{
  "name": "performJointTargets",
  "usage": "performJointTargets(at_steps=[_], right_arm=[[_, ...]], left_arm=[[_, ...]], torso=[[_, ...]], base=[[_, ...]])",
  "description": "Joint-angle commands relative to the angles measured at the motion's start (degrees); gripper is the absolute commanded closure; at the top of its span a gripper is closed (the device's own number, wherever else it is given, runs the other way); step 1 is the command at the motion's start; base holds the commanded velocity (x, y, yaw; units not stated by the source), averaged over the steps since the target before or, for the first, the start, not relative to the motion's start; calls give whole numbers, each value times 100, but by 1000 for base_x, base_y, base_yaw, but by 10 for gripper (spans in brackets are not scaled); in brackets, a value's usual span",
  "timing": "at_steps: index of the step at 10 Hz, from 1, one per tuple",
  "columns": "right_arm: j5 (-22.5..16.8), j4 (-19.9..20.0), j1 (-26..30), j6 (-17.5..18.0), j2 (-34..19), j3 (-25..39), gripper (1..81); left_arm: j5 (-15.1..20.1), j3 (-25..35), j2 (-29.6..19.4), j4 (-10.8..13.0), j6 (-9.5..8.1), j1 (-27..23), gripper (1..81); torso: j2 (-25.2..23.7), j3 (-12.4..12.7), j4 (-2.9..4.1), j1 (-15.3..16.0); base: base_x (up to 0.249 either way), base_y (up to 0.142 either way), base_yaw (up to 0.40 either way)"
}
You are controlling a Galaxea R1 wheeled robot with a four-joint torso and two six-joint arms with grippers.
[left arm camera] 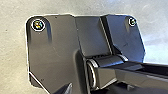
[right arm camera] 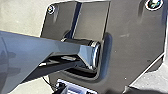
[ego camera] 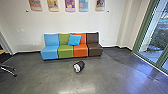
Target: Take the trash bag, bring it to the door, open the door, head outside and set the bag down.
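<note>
A small dark bag [ego camera: 79,66] with a whitish patch on its near left side lies on the grey floor in the head view, in front of the orange seat. Glass framed in green [ego camera: 152,47], with plants behind it, stands at the right; I cannot tell which part of it is the door. Both wrist views show my own body plate and a jointed bar above pale floor, and how the gripper fingers stand cannot be made out.
A row of blue, green, orange and brown seats [ego camera: 65,51] with a blue cushion [ego camera: 74,40] lines the back wall. At the left edge are a table's corner [ego camera: 2,51] and a chair base [ego camera: 9,70]. Posters [ego camera: 70,5] hang above.
</note>
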Motion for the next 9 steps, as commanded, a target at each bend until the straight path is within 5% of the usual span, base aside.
performJointTargets(at_steps=[1,9], right_arm=[[-425,-83,130,-28,15,43,10],[-425,-109,139,-28,15,43,10]], left_arm=[[252,32,-8,52,40,-202,10],[252,32,0,52,40,-202,10]], torso=[[-3,0,0,0],[-3,0,0,0]], base=[[126,0,0],[126,0,0]])
